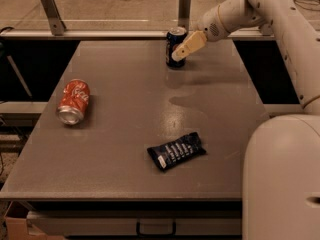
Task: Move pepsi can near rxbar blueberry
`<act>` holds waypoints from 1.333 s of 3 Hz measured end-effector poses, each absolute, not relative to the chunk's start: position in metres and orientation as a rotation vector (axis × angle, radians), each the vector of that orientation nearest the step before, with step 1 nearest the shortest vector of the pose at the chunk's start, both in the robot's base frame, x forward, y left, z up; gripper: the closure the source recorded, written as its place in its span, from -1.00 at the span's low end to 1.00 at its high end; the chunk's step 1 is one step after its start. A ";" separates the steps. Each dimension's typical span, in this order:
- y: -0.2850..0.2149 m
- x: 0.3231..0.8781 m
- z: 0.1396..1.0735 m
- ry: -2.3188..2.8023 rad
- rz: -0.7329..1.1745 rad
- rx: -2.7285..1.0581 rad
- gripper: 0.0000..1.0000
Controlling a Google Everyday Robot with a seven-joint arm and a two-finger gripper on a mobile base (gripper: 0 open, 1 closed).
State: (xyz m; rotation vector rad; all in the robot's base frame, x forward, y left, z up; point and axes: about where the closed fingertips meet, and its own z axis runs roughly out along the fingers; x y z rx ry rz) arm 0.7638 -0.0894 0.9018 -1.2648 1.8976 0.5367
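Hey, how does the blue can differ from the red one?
The pepsi can is dark blue and stands upright near the table's far edge, with the gripper at its right side; the red can lies on its side near the left edge. Both are drink cans.

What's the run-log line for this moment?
task: not done | pepsi can: upright, far edge | gripper: at pepsi can, contact unclear | rxbar blueberry: flat, near front edge | coca-cola can: on side, view left
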 end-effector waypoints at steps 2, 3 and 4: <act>-0.075 0.792 0.893 1.837 0.658 -1.151 -0.16; -0.076 0.788 0.894 1.824 0.706 -1.133 0.27; -0.076 0.760 0.913 1.755 0.776 -1.193 0.77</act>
